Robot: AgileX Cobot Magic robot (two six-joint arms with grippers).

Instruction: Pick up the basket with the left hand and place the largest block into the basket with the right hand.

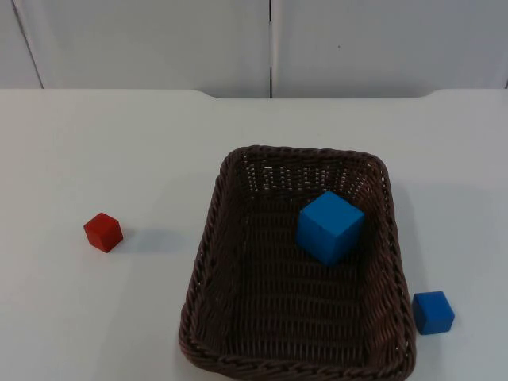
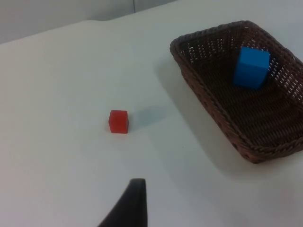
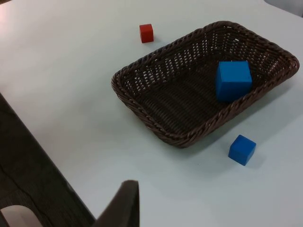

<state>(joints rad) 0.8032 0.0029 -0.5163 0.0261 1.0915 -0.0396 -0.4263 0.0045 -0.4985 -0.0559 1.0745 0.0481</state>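
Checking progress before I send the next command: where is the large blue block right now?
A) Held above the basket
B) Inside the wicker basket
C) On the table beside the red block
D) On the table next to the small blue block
B: the large blue block rests on the floor of the wicker basket, while the small blue block and the red block sit outside it on the table.

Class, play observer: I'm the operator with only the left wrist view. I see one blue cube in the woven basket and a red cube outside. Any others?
Observer: Yes, a small blue cube stands on the white table, beside the brown woven basket.
Operator: Which side of it?
Observer: The side away from the small red cube, with a gap to the rim.
Operator: Is it bigger than the one inside?
Observer: No, the large blue cube in the basket is bigger.
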